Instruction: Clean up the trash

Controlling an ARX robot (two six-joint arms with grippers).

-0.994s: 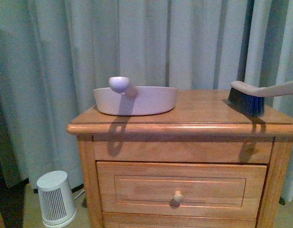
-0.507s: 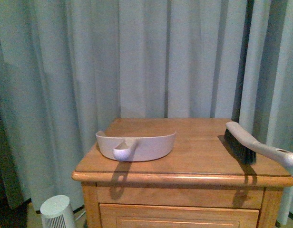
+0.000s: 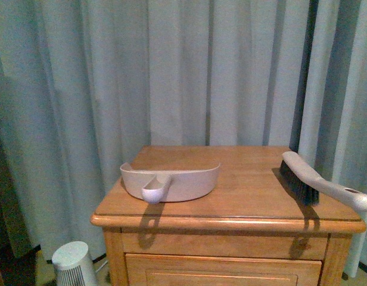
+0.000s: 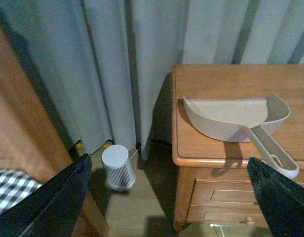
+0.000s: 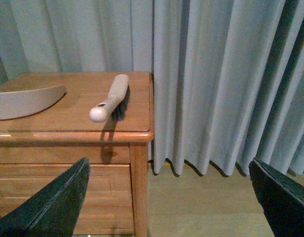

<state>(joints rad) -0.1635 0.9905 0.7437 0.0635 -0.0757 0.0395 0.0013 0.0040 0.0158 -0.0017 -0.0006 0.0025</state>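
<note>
No wad of plastic film shows in any view; the trash is out of sight. A pale pink dustpan [image 3: 171,182] lies on the wooden nightstand [image 3: 243,208], its handle over the front edge; it also shows in the left wrist view [image 4: 231,121]. A hand brush [image 3: 317,182] with dark bristles lies at the right edge, also in the right wrist view [image 5: 110,98]. My left gripper [image 4: 176,197] is open and empty, off the nightstand's left front. My right gripper [image 5: 169,197] is open and empty, off its right front. Neither arm shows in the front view.
Grey curtains [image 3: 183,71] hang behind the nightstand. A small white ribbed appliance [image 4: 116,167] stands on the floor left of it, also in the front view [image 3: 73,262]. A wooden piece with a checked cloth [image 4: 14,180] is at my left. Bare floor [image 5: 201,202] lies right of the nightstand.
The front view has risen: a second ago it looked level at the nightstand's edge and drawer, now it looks down on the top. The dustpan and brush have not moved on it.
</note>
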